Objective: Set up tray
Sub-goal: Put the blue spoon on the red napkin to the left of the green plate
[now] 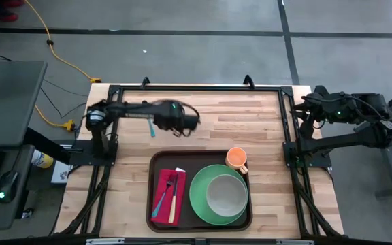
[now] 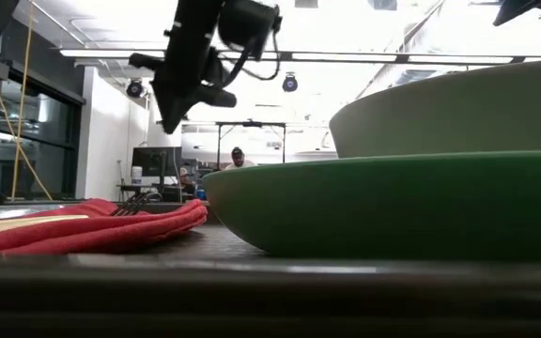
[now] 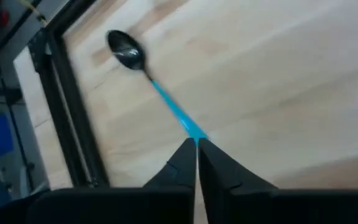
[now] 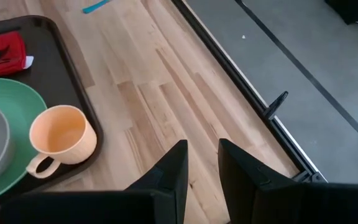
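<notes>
While the tray (image 1: 156, 207) near the table's front edge already holds napkin (image 1: 166, 194), plate (image 1: 199, 201), bowl (image 1: 226, 193), cup (image 1: 236, 158) — left gripper (image 3: 197, 142) moves empty above the table; spoon left. Right gripper (image 4: 202, 149) parked, slightly open, empty.

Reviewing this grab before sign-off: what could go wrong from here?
1. If the left gripper pinches the spoon at the far end of its blue handle, it could swing or slip out in transit.
2. On the tray, the red napkin already carries cutlery; dropping the spoon there could knock it askew.
3. The orange cup sits at the tray's edge and might get nudged.
</notes>
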You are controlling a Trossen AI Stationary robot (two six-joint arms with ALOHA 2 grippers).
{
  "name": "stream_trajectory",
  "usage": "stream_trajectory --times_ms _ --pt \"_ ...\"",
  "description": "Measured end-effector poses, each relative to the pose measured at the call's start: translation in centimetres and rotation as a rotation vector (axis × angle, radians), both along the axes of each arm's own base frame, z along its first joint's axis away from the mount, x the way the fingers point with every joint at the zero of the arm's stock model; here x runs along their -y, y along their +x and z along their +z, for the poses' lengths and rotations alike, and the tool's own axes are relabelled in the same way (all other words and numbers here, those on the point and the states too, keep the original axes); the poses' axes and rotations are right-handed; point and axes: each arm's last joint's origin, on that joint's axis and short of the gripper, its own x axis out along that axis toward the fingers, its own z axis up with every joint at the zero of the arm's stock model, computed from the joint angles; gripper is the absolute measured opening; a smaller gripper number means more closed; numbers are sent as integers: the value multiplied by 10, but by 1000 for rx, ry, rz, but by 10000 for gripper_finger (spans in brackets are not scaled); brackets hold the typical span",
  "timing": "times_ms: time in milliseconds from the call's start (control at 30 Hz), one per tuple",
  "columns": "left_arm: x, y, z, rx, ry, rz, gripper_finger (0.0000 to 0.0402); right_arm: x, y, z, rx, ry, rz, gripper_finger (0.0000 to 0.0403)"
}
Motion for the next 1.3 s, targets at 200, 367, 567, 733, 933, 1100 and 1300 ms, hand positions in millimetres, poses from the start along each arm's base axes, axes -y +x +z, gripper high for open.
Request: stream_trajectory --times_ms 200,367,567,733,933,1100,1300 --pt "-56 -34 -14 42 -100 132 128 0 0 0 7 6 -16 67" --pt "-96 -54 -43 193 -237 208 211 0 0 0 17 12 -21 67" --pt "-126 -78 -61 202 -253 309 284 1 1 2 41 -5 -48 67" --pt "-139 -89 -62 201 -215 401 307 2 3 4 82 3 -82 67" --pt "-142 -96 -74 234 -195 515 300 3 3 5 105 -7 -120 67" --pt "-139 -99 -94 307 -225 564 286 3 3 5 106 -7 -123 67" --pt "-134 -104 -112 352 -228 618 276 3 3 5 106 -9 -125 67"
